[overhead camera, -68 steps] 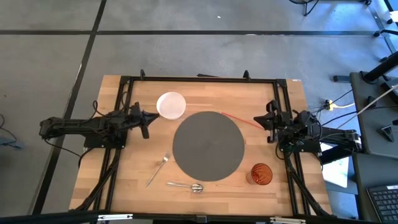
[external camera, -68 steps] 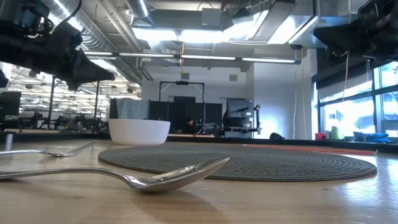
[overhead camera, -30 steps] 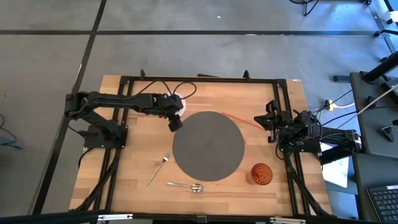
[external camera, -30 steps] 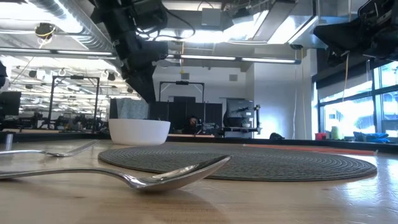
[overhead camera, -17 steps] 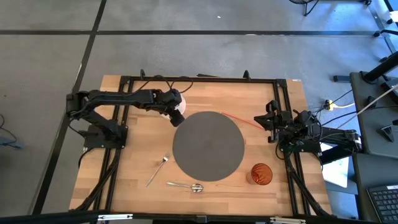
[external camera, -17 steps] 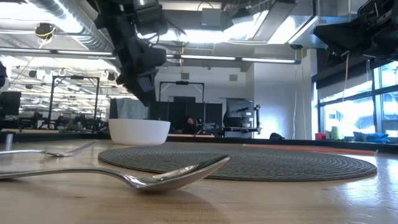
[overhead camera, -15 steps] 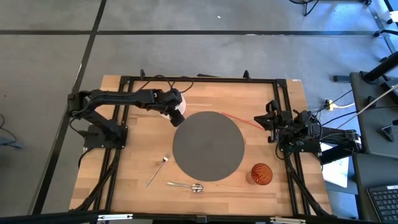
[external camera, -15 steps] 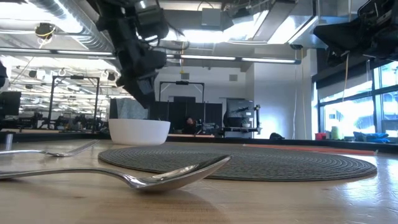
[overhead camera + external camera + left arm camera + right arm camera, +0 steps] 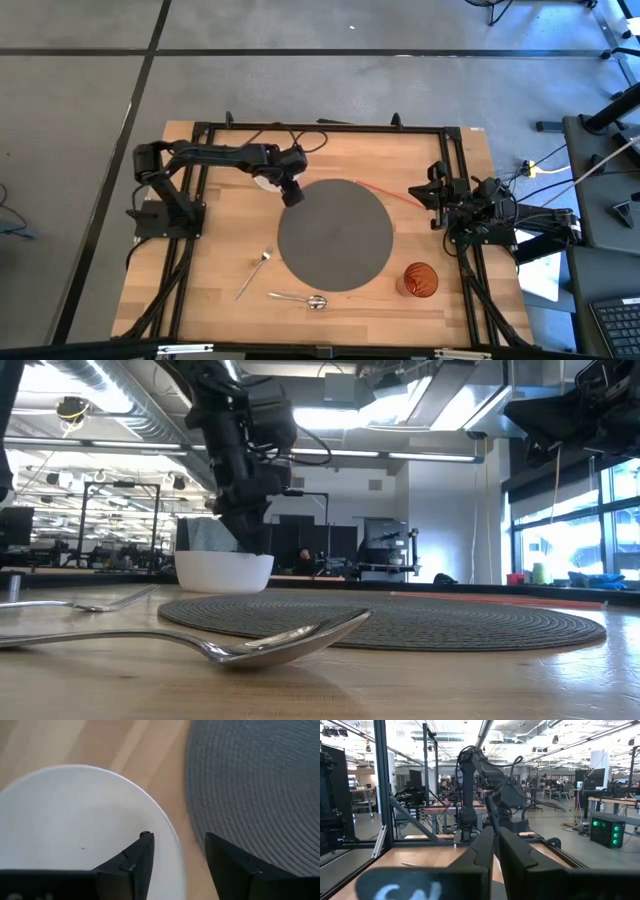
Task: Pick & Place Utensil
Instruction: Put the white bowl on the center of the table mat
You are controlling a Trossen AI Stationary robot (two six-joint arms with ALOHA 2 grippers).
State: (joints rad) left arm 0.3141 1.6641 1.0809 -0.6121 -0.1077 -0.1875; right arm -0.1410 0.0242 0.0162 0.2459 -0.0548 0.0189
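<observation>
The fork (image 9: pixel 254 273) lies on the table (image 9: pixel 215 250) at about 8 o'clock from the mat (image 9: pixel 335 234), just off its edge, tines pointing toward it. No pincer is near it. Just below, the spoon (image 9: pixel 297 298) lies at roughly 7 o'clock from the mat, well apart from the left arm too. Both utensils rest flat on the wood, so no pick has begun; I judge the task to be at its very start as far as the utensils go.

The left pincer (image 9: pixel 291 192) hangs at about 10 o'clock from the mat, over the near rim of the bowl (image 9: pixel 75 820). In the left wrist view its fingers (image 9: pixel 131 862) are spread, one over the bowl's inside and the other outside over the wood between bowl and mat, with the rim between them. They hold nothing. From the low view it hovers right above the bowl; whether it touches the rim I cannot tell.

The mat is bare. The cup (image 9: pixel 420 280) stands at 4 o'clock from it.

The right pincer (image 9: pixel 432 192) waits at 2 o'clock from the mat, its fingers nearly together and empty.

Left to do: grip the bowl, carry it, set it down.
</observation>
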